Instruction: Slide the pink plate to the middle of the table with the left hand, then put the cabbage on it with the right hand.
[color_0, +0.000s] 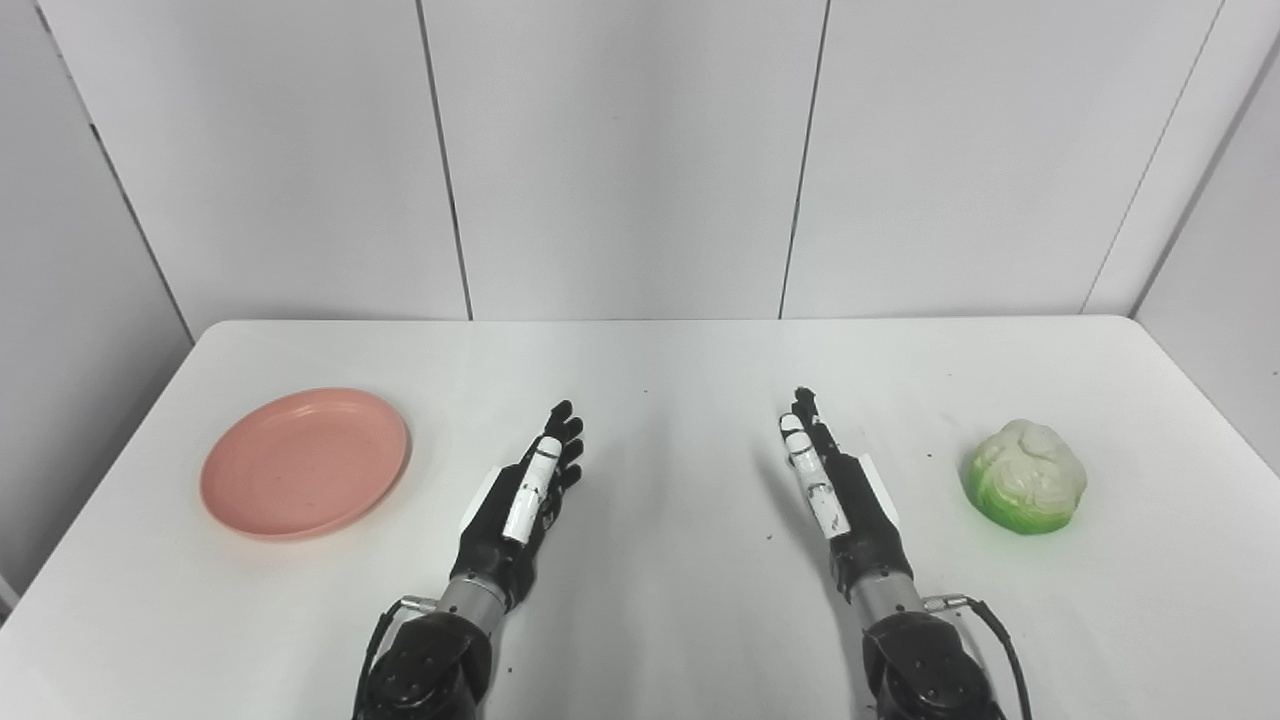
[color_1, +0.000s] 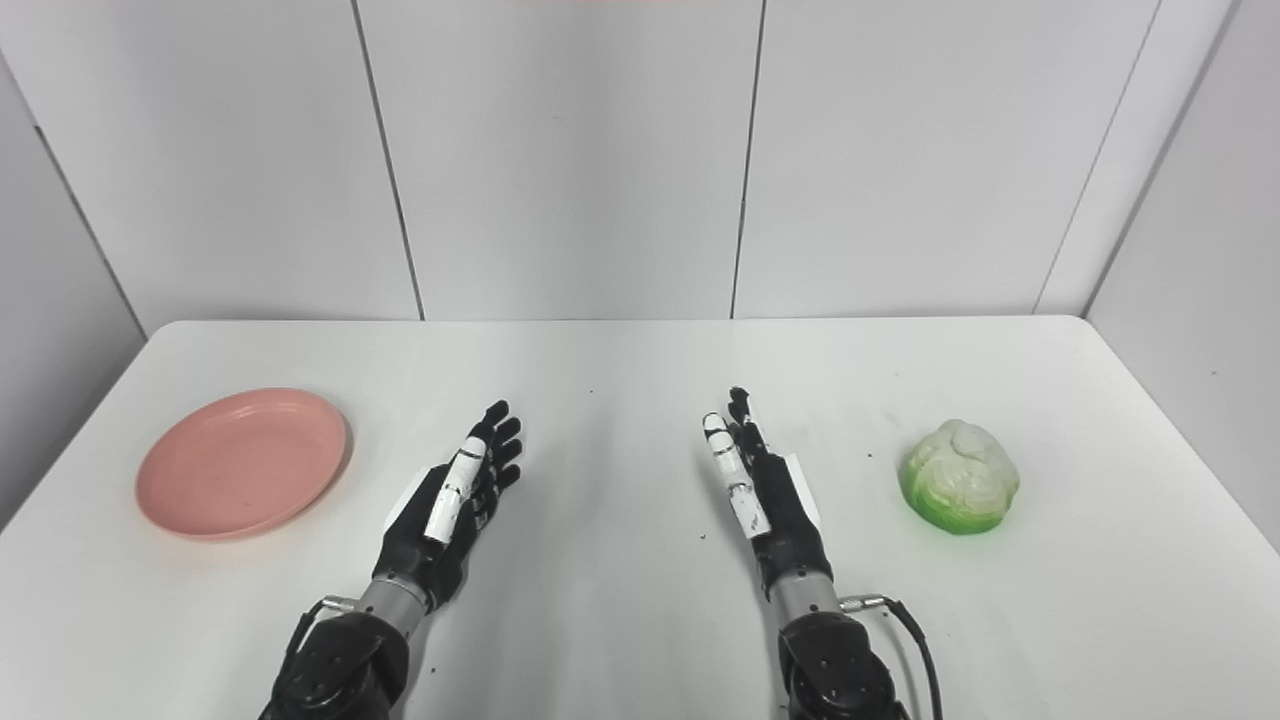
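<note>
Pink plate (color_0: 305, 463) lies left of the left hand (color_0: 525, 495).

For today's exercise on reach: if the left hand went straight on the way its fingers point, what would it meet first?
Nothing, it seems: the left hand points up-table toward the wall, with bare table ahead. The plate lies off to its left.

A smooth white rectangular tabletop (color_0: 660, 360) with rounded far corners is filling the lower half of both views, tiny dark specks dotting its surface. Behind it, pale grey wall panels (color_0: 620, 150) are standing upright, divided by thin dark vertical seams.
</note>
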